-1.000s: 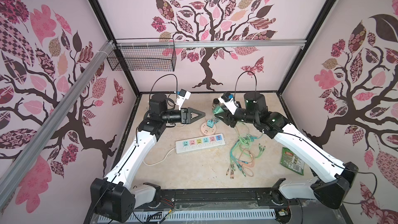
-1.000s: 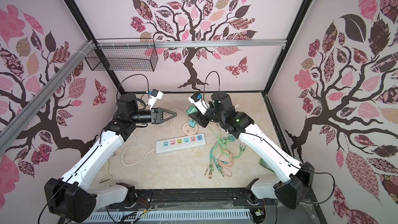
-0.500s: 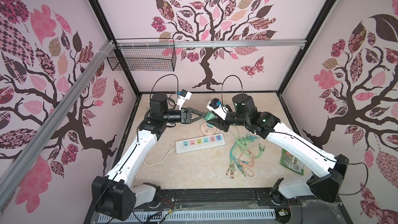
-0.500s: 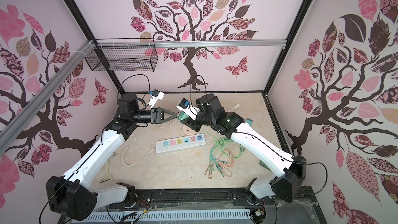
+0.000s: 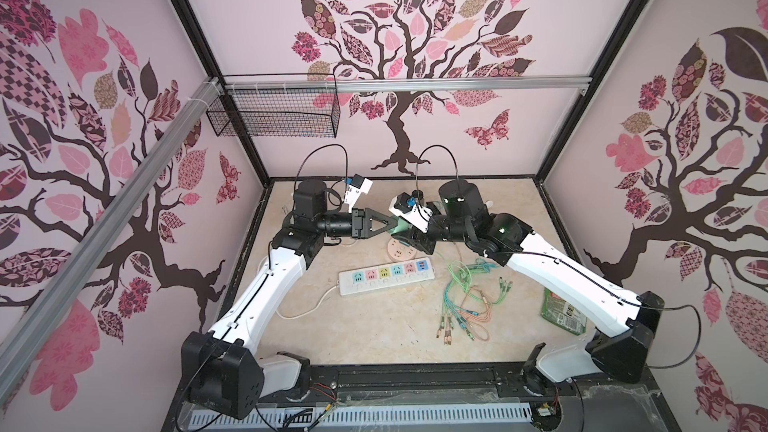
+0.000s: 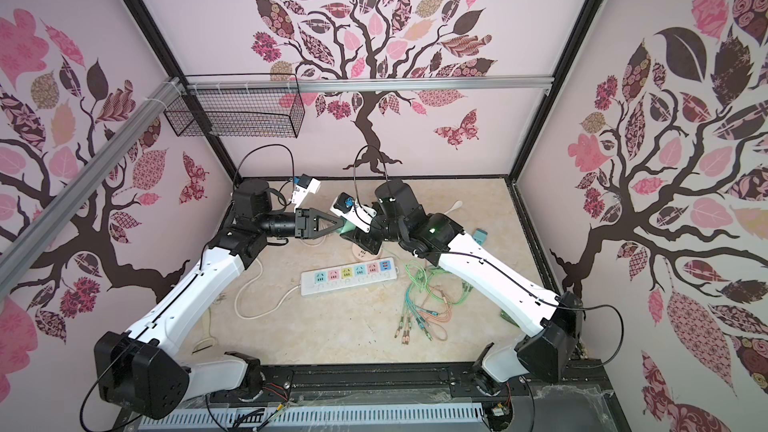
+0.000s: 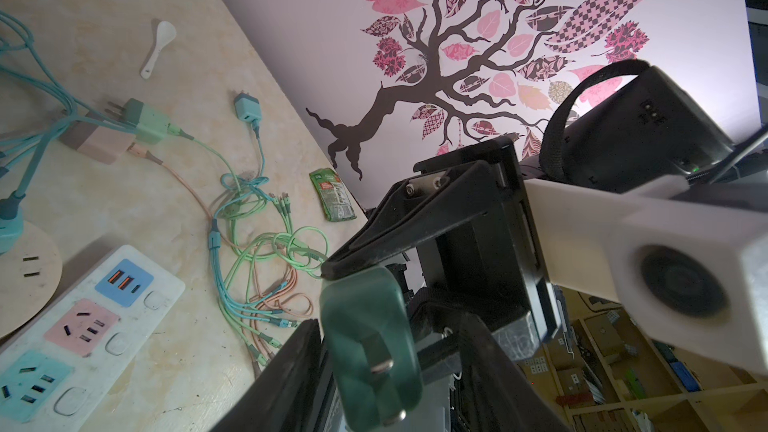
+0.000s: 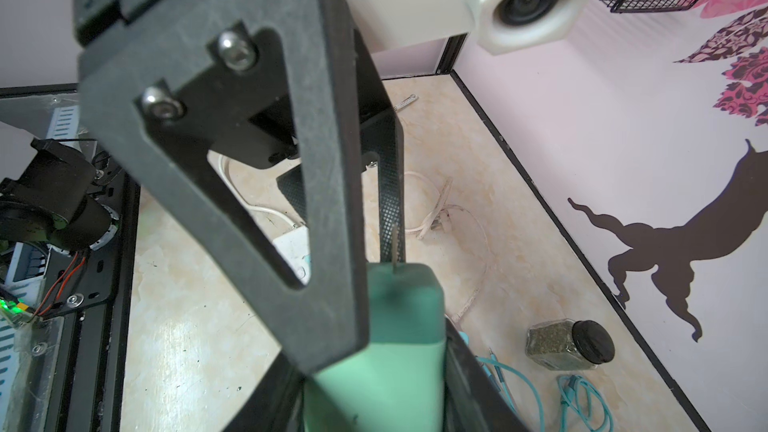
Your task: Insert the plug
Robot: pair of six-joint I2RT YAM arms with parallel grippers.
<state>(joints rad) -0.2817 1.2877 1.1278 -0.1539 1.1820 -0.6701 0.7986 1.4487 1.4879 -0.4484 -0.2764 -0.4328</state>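
While right tool [image 8: 374,392] grips the plug [image 7: 370,351], left tool [image 5: 391,224] straddles it.

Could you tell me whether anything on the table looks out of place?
Yes: the charging cables lie tangled beside the power strip, and a white spoon, a herb jar and a green packet sit oddly among the electrical things.

It looks like a robot test cell in a lab or workshop: a beige tabletop [image 5: 374,338] closed in by wallpapered panels [image 5: 399,35] on a black frame [image 5: 185,14], two white robot arms [image 5: 266,297] mounted at the front, and storage shelves [image 7: 615,347] visible outside.
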